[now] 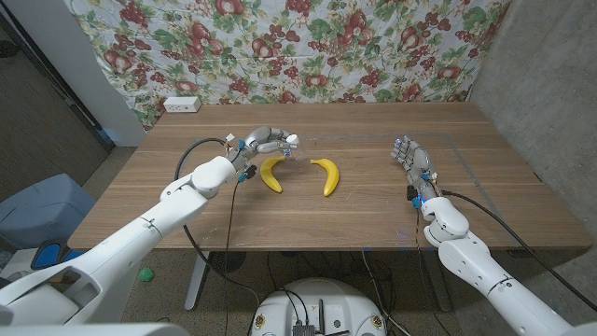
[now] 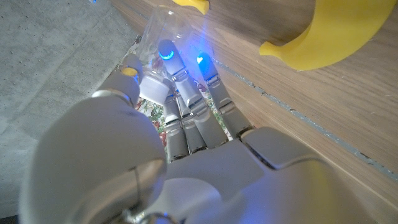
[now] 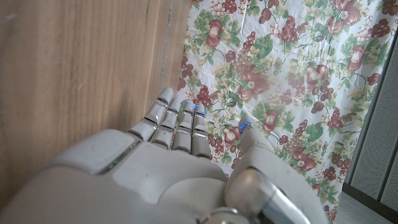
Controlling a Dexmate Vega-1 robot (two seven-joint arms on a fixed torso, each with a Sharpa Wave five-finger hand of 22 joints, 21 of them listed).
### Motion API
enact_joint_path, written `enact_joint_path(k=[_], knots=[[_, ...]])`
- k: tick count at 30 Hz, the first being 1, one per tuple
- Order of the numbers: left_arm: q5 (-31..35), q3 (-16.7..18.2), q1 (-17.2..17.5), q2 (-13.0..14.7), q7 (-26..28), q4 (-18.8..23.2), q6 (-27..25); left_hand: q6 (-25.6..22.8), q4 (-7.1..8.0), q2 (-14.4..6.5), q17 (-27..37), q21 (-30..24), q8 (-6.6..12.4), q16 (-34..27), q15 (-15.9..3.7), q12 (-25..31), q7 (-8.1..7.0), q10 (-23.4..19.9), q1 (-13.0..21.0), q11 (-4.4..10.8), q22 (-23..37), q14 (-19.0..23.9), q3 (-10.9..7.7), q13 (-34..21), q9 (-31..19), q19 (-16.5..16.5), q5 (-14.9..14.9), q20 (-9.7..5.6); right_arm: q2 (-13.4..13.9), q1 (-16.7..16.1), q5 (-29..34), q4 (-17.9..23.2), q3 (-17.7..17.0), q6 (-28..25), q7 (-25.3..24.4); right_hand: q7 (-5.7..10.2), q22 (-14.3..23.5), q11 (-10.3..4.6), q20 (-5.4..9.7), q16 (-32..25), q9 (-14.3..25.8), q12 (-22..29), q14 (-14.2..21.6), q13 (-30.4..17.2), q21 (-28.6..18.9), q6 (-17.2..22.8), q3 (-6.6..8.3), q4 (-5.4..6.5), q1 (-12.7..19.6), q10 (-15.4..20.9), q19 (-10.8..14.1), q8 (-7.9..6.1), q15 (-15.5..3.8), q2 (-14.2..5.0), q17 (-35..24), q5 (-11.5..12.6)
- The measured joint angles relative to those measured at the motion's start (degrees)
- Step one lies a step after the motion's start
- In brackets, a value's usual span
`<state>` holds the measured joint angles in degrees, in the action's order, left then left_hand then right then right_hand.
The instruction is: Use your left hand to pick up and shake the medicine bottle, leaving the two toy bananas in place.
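Here my left hand [image 1: 264, 141] is wrapped around the medicine bottle [image 1: 290, 142], holding it above the bench [image 1: 373, 210] just behind the left toy banana [image 1: 270, 175]. From the head camera I cannot tell what the bottle holds. The left wrist camera shows what the head view does not: the bottle [image 2: 163, 34] is clear plastic, with my fingers [image 2: 177, 78] closed around it, though its contents stay unreadable there too. The right toy banana [image 1: 326, 175] lies near its twin, not touching it. Well to the right, my right hand [image 1: 414, 164] is over the bench with fingers partly bent and close together, holding nothing.
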<state>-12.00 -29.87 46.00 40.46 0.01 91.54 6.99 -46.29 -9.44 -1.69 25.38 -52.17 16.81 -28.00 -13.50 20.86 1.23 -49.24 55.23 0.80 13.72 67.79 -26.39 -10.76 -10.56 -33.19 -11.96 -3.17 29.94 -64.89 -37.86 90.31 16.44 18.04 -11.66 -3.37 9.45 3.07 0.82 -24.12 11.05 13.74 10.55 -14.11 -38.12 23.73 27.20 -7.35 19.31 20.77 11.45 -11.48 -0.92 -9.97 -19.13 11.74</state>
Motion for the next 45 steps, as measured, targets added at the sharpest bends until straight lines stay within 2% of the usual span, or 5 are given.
enact_joint_path(k=[17, 18, 19, 20, 45], knots=[[-3.6, 1.8, 0.7, 0.2, -0.6, 0.0, 1.6, 0.0, -0.12, 0.5, 1.6, -1.9, 0.05, -0.6, -0.08, 0.0, 0.03, -0.1, 0.5, -0.10, -0.2, 0.7, 0.18, 0.0, 0.0, 0.0, 0.4, 0.00, -0.1, 0.5, 0.5, 0.0, 0.4, -0.3, -0.2, 0.00, 0.0, 0.00, 0.21, 0.0, 0.0, 0.0, 0.0, 0.0, 0.4, 0.0, -0.16, -0.16, 0.0, 0.0, 0.2, 0.00, 0.00, 0.00, 0.0, 0.0], [-4.0, 2.1, 0.8, 0.2, -0.8, -0.1, 1.8, -0.3, -0.10, 0.5, 1.6, -1.9, 0.05, -0.6, -0.08, 1.5, 0.33, -0.1, 0.5, -0.10, -0.2, 0.7, 0.22, 0.0, 0.0, 0.0, 0.5, 0.00, -0.1, 0.5, 0.6, 0.0, 0.4, -0.3, -0.3, 0.00, 0.0, 0.00, 0.20, 0.0, 0.0, 0.0, 0.0, 0.0, 0.6, 0.0, -0.16, -0.16, 0.0, 0.0, 0.2, 0.00, 0.00, 0.00, 0.0, 0.0], [-4.2, 2.1, 0.8, 0.2, -0.9, -0.2, 1.8, -1.6, -0.15, 0.6, 1.6, -1.9, 0.06, -0.6, -0.06, 3.2, 1.55, -0.4, 0.6, -0.38, -0.2, 0.7, 0.34, 0.0, 0.0, 0.0, 0.5, 0.00, -0.1, 0.6, 0.6, 0.0, 0.4, -0.4, -0.3, 0.00, 0.0, 0.00, 0.20, 0.0, 0.0, 0.0, 0.0, 0.0, 0.6, 0.0, -0.16, -0.16, 0.0, 0.0, 0.2, 0.00, 0.00, 0.00, 0.0, 0.0], [-4.5, 2.3, 0.9, 0.2, -1.0, -0.3, 1.9, -1.8, -0.15, 0.7, 1.8, -2.1, 0.06, -0.8, 0.04, 3.3, 1.77, -0.6, 0.7, -0.60, -0.2, 0.8, 0.35, 0.0, 0.0, 0.0, 0.6, -0.01, -0.1, 0.6, 0.7, 0.0, 0.4, -0.4, -0.4, 0.00, 0.0, 0.00, 0.20, 0.0, 0.0, 0.0, 0.0, 0.0, 0.6, 0.0, -0.16, -0.16, 0.0, 0.0, 0.2, 0.00, 0.00, 0.00, 0.0, 0.0], [-11.0, 5.7, 2.9, 0.1, -2.4, -0.8, 5.4, -2.4, -0.41, 1.5, 3.6, -4.1, 0.10, -0.8, 0.12, 4.4, 2.37, -0.8, 1.5, -0.81, -0.4, 0.8, 0.40, 0.0, 0.0, 1.0, 1.2, 0.20, -0.3, 1.2, 1.6, 0.3, 0.8, -0.7, -0.9, 0.00, 0.0, 0.00, -0.21, 0.0, 0.0, 0.0, 0.0, 0.0, 1.3, 0.0, -0.16, -0.16, 0.0, 0.0, 0.6, 0.00, 0.00, 0.00, 0.0, 0.0]])
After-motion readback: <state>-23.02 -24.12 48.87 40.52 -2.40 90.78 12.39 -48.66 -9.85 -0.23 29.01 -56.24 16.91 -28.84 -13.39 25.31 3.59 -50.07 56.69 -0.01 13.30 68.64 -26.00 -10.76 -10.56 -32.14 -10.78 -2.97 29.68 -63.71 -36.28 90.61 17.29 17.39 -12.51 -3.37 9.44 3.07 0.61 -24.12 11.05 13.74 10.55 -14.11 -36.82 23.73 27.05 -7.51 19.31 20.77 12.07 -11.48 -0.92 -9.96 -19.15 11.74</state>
